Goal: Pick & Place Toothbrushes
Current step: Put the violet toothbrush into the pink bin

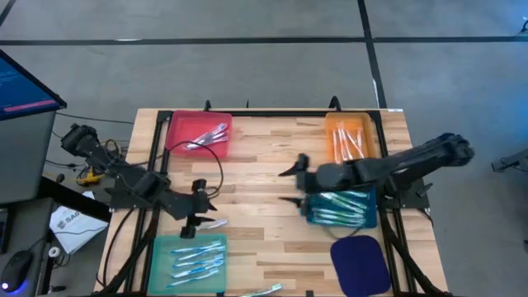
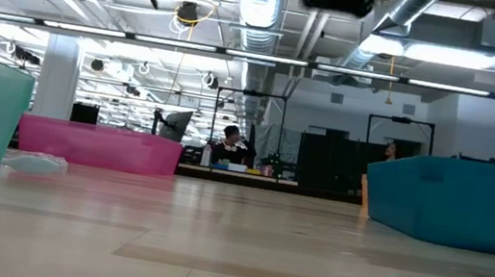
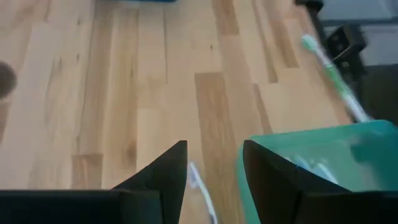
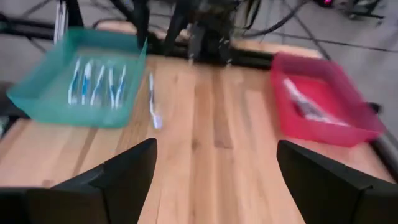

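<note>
Toothbrushes lay sorted across coloured trays on the wooden tabletop (image 1: 264, 165). At the left, the teal tray (image 1: 188, 260) held several blue-and-white ones; a loose toothbrush (image 1: 216, 223) lay on the bare wood just beside that tray's far edge, and a green-handled toothbrush (image 1: 262, 289) sat at the tabletop's near edge. The left claw (image 1: 198, 216) hovered directly over the loose one, fingers apart and holding nothing; its wrist view showed the brush (image 3: 200, 186) between the two fingers. The pink tray (image 1: 198, 132) at the far left held a few more. Right of centre, the right claw (image 1: 293, 183) hung above bare wood, fingers spread wide and empty, beside the blue tray (image 1: 342, 208) full of brushes. The orange tray (image 1: 352, 136) sat beyond it, a dark blue mat (image 1: 360, 260) nearer.

The loose brush looked light, stiff and slick; a pinch across mid-handle seemed safest, since it lay flat and might skid.
</note>
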Tool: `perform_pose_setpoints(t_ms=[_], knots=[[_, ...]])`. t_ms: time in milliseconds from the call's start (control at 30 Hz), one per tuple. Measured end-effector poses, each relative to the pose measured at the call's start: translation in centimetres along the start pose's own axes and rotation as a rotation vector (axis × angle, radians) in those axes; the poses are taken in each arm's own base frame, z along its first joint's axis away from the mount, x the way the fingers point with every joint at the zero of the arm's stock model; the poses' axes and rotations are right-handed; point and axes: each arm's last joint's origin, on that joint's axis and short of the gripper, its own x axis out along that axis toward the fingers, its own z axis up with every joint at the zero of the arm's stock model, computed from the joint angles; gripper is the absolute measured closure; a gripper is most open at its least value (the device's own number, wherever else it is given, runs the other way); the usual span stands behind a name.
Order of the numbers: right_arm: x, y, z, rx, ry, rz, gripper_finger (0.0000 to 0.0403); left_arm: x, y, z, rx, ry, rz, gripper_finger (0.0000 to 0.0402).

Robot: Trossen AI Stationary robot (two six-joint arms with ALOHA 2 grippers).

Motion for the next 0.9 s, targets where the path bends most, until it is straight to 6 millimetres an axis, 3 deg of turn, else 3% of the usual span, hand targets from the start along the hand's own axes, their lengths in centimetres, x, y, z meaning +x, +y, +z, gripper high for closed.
perform_pose_setpoints(t_ms=[200,300,433,600,900], knots=[[8.4,-0.8,-3.4,-0.038,-0.002,-0.081,0.0077,-2.0,3.2,-2.3,-0.095,0.057,-0.004,0.025],[10.9,-2.3,-4.8,-0.037,0.009,-0.123,0.0077,-2.7,4.9,-3.7,-0.174,0.076,-0.023,0.025],[12.7,-3.9,-5.1,-0.005,-0.127,0.034,0.0077,-2.6,6.2,-5.3,-0.243,0.102,-0.119,0.025],[14.1,-5.6,-5.5,0.025,-0.327,0.313,0.0077,-2.1,7.7,-6.3,-0.275,0.101,-0.049,0.025],[15.4,-8.6,-6.0,0.019,-0.39,0.237,0.0077,-1.2,8.3,-5.6,-0.532,0.122,-0.161,0.025]])
